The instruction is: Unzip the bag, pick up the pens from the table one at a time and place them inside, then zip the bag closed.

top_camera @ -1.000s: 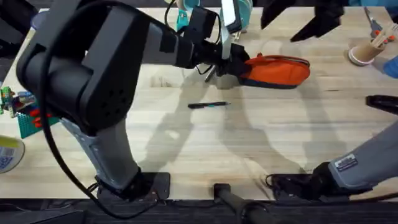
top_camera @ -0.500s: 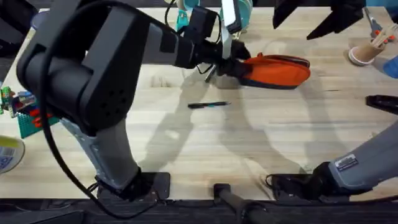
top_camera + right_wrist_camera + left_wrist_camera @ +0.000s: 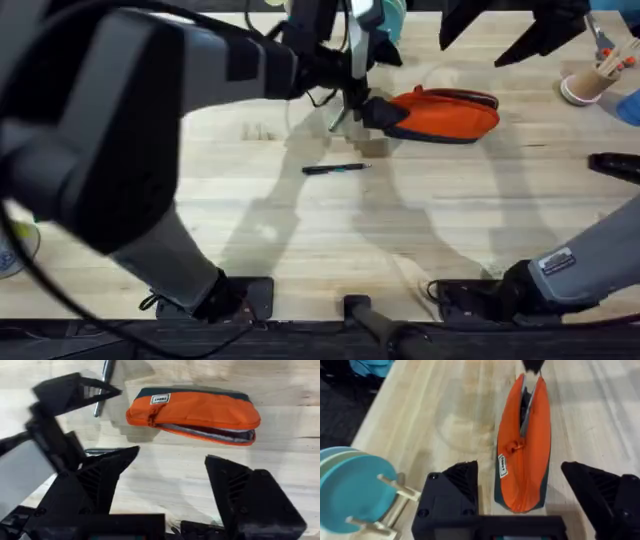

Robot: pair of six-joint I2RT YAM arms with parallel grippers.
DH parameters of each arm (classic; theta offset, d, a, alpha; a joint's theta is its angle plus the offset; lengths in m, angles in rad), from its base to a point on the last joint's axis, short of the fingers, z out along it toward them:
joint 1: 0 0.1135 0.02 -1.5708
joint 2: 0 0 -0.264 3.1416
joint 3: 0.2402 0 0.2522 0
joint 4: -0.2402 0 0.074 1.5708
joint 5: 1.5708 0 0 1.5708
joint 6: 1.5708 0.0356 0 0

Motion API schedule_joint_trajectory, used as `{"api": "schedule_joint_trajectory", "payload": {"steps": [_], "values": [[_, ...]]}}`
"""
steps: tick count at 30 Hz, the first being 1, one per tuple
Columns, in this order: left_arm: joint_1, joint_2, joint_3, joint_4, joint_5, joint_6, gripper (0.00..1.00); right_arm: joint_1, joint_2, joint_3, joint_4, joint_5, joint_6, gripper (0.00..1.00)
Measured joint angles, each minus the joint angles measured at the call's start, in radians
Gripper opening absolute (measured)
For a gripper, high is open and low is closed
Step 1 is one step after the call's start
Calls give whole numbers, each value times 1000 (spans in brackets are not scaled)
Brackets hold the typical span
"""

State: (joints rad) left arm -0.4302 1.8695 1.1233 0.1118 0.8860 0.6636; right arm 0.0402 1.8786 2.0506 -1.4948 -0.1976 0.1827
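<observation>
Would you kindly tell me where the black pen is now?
Overhead, the black pen lies on the table, left of centre, just nearer than the bag.

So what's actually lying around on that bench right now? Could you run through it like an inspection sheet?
Surface: light wood table, bare in the middle.
Job's things: orange bag lying with its zipper partly open; black pen on the table; silver pen beside the bag.
Clutter: cup of wooden sticks; blue plates on a rack; toy bricks.
Grippers: left gripper open over the bag's end; right gripper open, above the bag.
Cables: black cable along the left arm.
Surroundings: dark floor and a blue thing beyond the table's edge.
</observation>
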Motion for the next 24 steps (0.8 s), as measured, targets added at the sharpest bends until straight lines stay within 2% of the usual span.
{"api": "schedule_joint_trajectory", "payload": {"steps": [5, 13, 17, 24], "values": [[26, -87, 0, -135, -29, 0, 994, 0, 0, 0, -13, 0, -4, 996], [31, -268, 0, -397, -173, 0, 994, 0, 0, 0, -39, 12, -25, 997], [31, -382, 0, -465, -256, -13, 994, 0, -2, 0, -46, 39, -32, 997], [31, -539, 0, -536, -403, -97, 993, 0, -77, 0, -58, 76, -41, 998]]}}
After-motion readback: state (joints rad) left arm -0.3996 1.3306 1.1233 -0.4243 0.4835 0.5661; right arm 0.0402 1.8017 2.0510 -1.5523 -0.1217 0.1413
